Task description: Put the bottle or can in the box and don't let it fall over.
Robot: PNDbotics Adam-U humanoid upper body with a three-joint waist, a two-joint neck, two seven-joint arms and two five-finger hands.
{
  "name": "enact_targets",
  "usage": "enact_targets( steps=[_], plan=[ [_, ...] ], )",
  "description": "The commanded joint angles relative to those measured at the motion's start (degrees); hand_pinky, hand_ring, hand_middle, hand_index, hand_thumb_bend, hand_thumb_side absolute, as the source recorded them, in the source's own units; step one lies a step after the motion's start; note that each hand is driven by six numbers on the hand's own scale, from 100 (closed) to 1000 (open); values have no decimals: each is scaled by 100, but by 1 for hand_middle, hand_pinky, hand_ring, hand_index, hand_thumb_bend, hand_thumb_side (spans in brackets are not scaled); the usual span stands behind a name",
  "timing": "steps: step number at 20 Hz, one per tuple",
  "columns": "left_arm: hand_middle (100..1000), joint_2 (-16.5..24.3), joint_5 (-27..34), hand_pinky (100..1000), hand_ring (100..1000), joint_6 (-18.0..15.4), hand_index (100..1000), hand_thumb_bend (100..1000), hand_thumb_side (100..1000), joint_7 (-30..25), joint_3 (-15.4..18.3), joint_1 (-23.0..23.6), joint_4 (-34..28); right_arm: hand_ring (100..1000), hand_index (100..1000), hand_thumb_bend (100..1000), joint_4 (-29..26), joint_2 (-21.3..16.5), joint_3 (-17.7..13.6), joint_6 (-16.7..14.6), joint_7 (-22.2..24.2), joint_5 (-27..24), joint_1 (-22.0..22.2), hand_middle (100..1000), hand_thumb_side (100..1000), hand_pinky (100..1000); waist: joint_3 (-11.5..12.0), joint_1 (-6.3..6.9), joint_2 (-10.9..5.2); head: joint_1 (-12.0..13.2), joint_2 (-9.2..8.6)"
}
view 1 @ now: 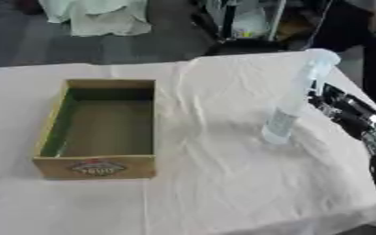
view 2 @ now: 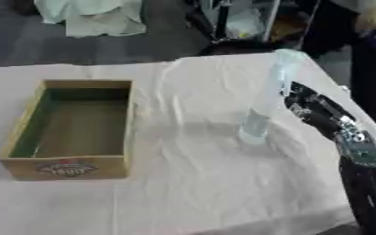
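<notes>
Clear plastic bottle (view 1: 295,98) stands tilted near the table's (view 1: 223,193) right edge, outside the empty wooden box (view 1: 99,133). Right hand (view 2: 307,108) touches it; finger closure cannot be determined. Placement remains undone.

Clear plastic bottle (view 1: 294,98), wrinkled cloth (view 1: 223,183)

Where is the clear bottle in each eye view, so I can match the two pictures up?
Left eye view: the bottle stands right of centre, leaning up toward the right edge, with the right hand beside it.
Right eye view: the bottle is nearer the middle, again right of centre.
Shared landmark: the box, open, on the left of both views.
</notes>
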Motion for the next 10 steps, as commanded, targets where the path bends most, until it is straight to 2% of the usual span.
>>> enact_targets(
  steps=[1, 10],
  plan=[
    [1000, 108, 20, 1000, 1000, -10, 773, 101, 811, -12, 36, -47, -68, 1000, 1000, 100, -147, -114, -13, 33, -9, 31, -97, 1000, 470, 1000, 4, 10, -48, -17, -70],
    [1000, 103, 20, 1000, 1000, -5, 773, 101, 811, -15, 34, -49, -64, 1000, 1000, 100, -227, -38, -16, 132, -48, 92, -129, 1000, 470, 1000, 7, 11, -51, -30, -74]
  ],
)
